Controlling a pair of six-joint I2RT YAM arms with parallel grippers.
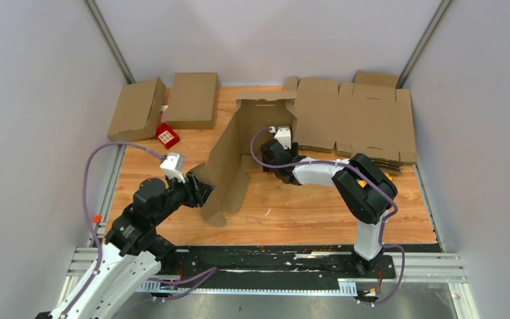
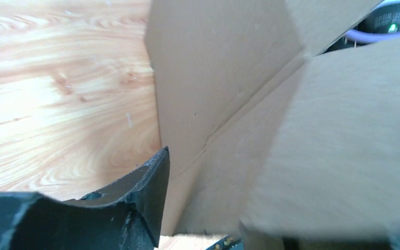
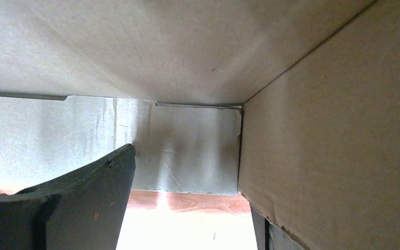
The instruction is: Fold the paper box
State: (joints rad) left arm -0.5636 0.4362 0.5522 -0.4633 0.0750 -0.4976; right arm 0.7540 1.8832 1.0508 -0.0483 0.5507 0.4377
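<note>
A half-formed brown paper box stands upright mid-table, walls raised and flaps loose. My left gripper is at its near left flap. In the left wrist view that creased flap fills the space beside one dark finger and hides the other; the left gripper is open, with table showing in the gap. My right gripper reaches inside the box. Its wrist view shows the right gripper open, with a box wall covering its right finger and a panel overhead.
A stack of flat cardboard blanks lies at the back right, just right of the box. Two folded boxes and a small red item sit at the back left. Grey walls enclose the wooden table.
</note>
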